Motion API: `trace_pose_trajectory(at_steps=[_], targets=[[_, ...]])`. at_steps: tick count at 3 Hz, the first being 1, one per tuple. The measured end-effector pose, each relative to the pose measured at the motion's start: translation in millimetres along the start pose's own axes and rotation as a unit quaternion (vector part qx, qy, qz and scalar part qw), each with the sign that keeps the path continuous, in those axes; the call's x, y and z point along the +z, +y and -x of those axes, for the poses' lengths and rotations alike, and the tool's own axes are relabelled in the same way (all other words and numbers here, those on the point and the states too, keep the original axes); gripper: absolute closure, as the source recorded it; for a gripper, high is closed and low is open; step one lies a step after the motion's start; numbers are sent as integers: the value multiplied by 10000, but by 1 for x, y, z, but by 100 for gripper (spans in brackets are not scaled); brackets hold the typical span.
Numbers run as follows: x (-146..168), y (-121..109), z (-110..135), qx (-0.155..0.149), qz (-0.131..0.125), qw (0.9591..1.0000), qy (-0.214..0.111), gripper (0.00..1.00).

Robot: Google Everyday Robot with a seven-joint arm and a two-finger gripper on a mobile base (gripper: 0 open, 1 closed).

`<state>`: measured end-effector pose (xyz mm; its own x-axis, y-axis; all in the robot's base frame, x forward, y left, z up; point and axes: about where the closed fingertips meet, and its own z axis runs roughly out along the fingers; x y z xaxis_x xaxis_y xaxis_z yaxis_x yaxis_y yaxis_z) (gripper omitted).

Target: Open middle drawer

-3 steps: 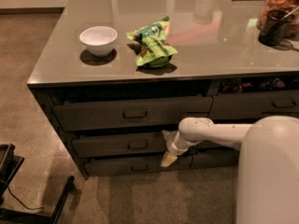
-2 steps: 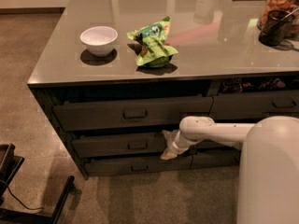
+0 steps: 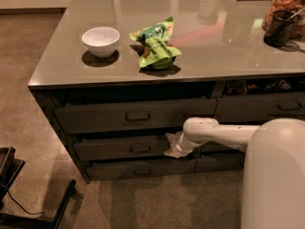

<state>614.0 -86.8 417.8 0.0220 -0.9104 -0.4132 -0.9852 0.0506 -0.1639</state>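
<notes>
Camera view: middle drawer (image 3: 119, 149) sat in the bench (image 3: 238, 56) front, left stack. The gripper (image 3: 174, 146) was at its right end, grip state not discernible. Judged rigid, sliding, moderately heavy; best hold looked to be the central loop handle (image 3: 140, 149), left of the gripper.

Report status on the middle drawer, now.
End effector low, at right end of wide dark grey-brown middle drawer front, right of its small loop handle. Whether drawer is out at all: cannot tell. Nothing seen blocking it.
</notes>
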Motion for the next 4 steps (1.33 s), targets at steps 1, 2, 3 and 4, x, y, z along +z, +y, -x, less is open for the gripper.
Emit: trace_pose_trajectory(at_steps=[1,2,3,4], targets=[[-3,-5,1,0,0,10000,0,100],[-5,-9,2,2,1,10000,-1,100],[-6,-11,3,27,13,10000,-12,100],[-8,-17,3,27,14,10000,-12,100]])
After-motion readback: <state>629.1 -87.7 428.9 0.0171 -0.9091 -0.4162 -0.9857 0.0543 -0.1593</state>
